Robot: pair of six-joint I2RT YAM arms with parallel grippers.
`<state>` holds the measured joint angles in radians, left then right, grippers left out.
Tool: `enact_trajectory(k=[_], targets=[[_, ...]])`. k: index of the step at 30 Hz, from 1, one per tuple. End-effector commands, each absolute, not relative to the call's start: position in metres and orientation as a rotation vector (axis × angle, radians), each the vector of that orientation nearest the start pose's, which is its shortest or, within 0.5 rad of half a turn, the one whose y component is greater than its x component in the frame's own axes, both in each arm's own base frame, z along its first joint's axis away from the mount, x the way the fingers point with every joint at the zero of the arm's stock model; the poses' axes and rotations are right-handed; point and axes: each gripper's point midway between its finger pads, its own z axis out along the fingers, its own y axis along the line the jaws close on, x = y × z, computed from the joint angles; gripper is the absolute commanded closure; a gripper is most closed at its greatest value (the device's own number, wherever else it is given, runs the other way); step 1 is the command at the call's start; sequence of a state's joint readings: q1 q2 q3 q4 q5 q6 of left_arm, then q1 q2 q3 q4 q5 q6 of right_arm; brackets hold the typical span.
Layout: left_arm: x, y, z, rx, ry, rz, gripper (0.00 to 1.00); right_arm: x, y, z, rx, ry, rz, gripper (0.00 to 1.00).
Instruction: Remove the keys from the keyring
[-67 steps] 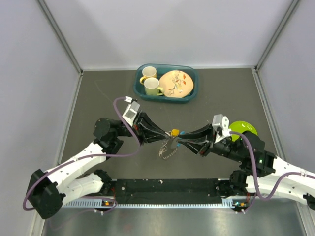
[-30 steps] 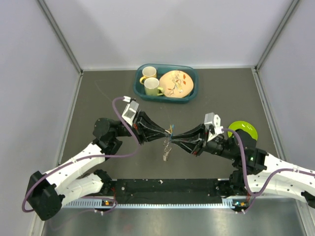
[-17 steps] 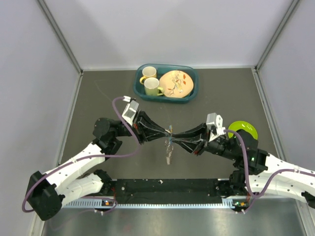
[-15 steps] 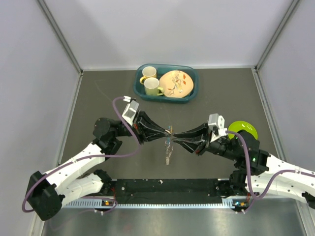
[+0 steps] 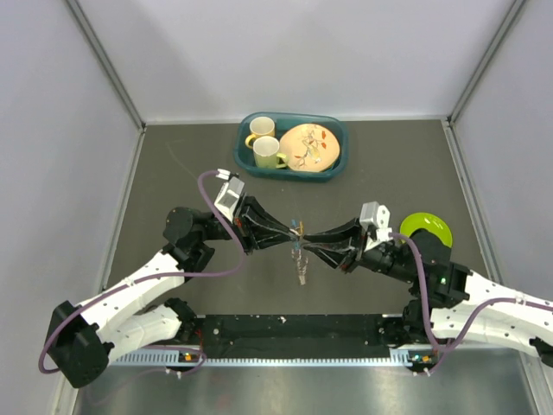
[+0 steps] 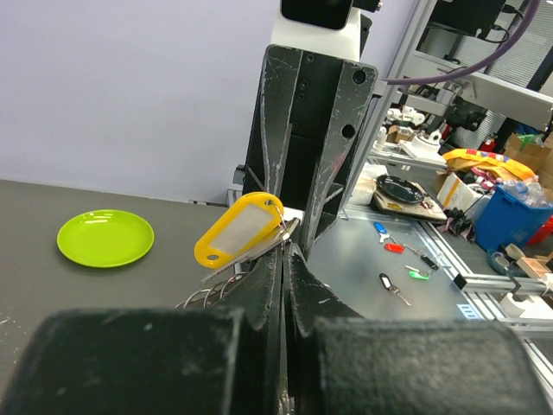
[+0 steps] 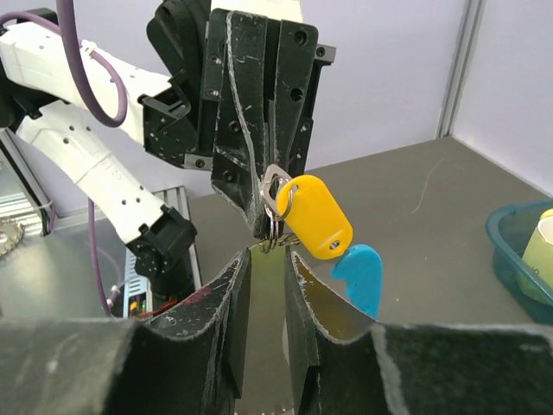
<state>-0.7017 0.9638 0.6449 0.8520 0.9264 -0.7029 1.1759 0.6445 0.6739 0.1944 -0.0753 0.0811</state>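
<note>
The keys [image 5: 301, 266] hang in the air between my two gripper tips, above the table's middle. My left gripper [image 5: 296, 232] is shut on the keyring [image 7: 273, 226], a cluster of thin silvery loops at its tip. An orange-yellow tag [image 7: 315, 215] and a teal-blue tag [image 7: 361, 277] dangle from the loops. The yellow tag [image 6: 239, 230] also shows in the left wrist view, just past my shut left gripper [image 6: 285, 256]. My right gripper [image 7: 270, 256] faces the left one, its jaws a little apart just under the loops, and it also shows from above [image 5: 305, 247].
A teal tub [image 5: 339, 149] at the back holds two mugs [image 5: 268, 152] and a patterned plate [image 5: 308, 147]. A small green plate [image 5: 429, 226] lies on the table beside the right arm. A black rail [image 5: 294, 330] runs along the near edge.
The hanging keys have swung from lower left to straight below the tips. My right gripper has shifted slightly and now stands open below the loops. The left arm has hardly moved.
</note>
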Motion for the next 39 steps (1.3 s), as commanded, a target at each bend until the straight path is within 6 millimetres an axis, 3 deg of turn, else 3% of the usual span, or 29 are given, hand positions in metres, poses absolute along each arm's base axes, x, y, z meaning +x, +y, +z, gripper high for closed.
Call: enact_trajectory(k=[1,39], targets=[[0.098,-0.288,0.392,0.973,0.965,-1.627,1.00,0.100,0.290,0.371,-0.790,1.135,1.126,0.78],[0.091,-0.288,0.387,1.010,0.944,-1.671,1.00,0.095,0.294,0.384,-0.755,1.091,1.194,0.82]])
